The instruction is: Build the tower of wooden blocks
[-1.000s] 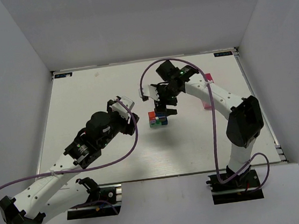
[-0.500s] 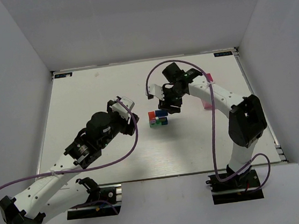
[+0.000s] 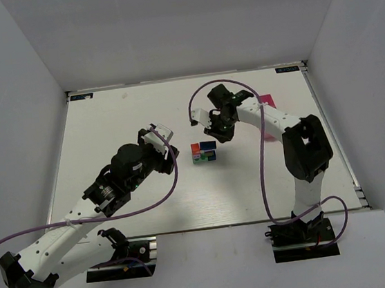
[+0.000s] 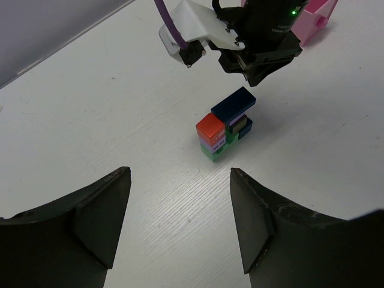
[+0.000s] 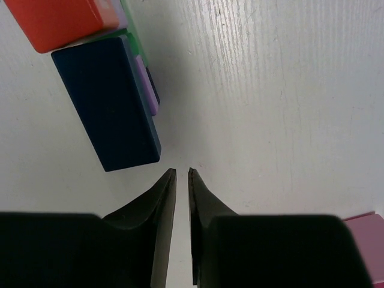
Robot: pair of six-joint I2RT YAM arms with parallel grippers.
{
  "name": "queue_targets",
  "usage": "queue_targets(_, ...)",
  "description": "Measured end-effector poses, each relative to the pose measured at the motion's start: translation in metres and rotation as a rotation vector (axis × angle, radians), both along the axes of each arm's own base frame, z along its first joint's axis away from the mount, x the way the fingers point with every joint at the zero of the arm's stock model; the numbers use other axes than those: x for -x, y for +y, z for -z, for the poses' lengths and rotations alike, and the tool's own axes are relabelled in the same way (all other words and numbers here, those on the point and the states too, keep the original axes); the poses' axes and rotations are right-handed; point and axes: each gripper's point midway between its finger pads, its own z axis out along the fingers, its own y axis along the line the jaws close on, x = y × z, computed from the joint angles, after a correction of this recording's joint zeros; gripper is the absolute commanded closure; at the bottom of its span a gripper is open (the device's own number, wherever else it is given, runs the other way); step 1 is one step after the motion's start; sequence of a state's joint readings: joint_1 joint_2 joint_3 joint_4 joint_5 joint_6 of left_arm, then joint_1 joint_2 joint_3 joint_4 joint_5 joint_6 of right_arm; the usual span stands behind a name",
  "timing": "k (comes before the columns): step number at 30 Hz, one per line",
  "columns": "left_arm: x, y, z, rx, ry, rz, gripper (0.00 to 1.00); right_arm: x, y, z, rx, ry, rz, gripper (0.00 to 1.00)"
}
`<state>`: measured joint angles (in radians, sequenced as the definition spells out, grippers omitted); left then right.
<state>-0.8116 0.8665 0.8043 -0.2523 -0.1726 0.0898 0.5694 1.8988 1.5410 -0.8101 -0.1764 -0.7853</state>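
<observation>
One risk: clipping top blue block (image 4: 233,103) off wood block tower (image 3: 203,152) with right gripper (image 5: 180,172), jaws near-closed, empty.

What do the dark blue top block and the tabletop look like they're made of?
Dark blue block: probably painted wood, matte, crisp edges, no visible grain. Tabletop: white-painted or laminated wood, judging by fine grain lines.

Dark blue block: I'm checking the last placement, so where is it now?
In the left wrist view the dark blue block lies atop the wood block tower beside the red block, just clear of the right gripper.
</observation>
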Motion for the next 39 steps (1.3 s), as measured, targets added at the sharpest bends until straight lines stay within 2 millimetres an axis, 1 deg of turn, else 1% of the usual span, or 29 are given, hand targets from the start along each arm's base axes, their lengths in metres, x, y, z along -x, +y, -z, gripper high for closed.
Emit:
queue_targets(13,0.0,0.0,0.0,0.0,0.0,0.0,0.23,-0.001,0.001,0.002,-0.034,0.039,0.06,0.8)
queue_targets(27,0.0,0.0,0.0,0.0,0.0,0.0,0.23,0.0,0.011,-0.002,-0.081,0.067,0.056,0.79)
queue_targets(39,0.0,0.0,0.0,-0.001,0.001,0.0,0.23,0.001,0.012,-0.002,-0.089,0.072,0.052,0.78)
